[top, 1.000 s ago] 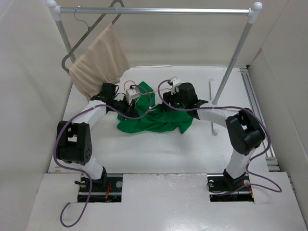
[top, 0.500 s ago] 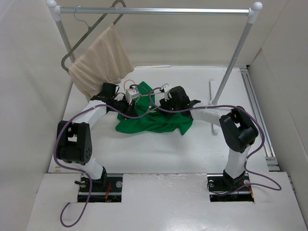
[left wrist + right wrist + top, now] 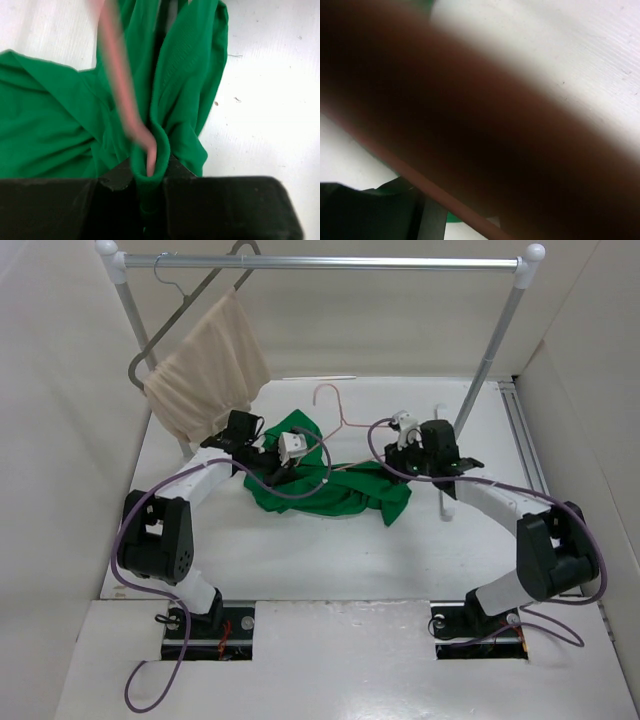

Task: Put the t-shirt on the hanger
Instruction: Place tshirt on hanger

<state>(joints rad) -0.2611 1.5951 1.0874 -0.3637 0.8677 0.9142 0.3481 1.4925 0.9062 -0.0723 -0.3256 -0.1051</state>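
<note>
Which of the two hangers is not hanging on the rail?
The thin pale pink wire hanger, down by the green t-shirt. The thicker grey hanger hangs from the rail and carries a beige cloth.

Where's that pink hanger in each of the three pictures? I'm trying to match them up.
Top external: the hanger lies at the far middle of the table, hook at the far end, lower part meeting the t-shirt.
Left wrist: a blurred pink wire running from the top down into a t-shirt fold.
Right wrist: probably the thin pinkish line under the dark blur.
Shared landmark: the green t-shirt.
</note>
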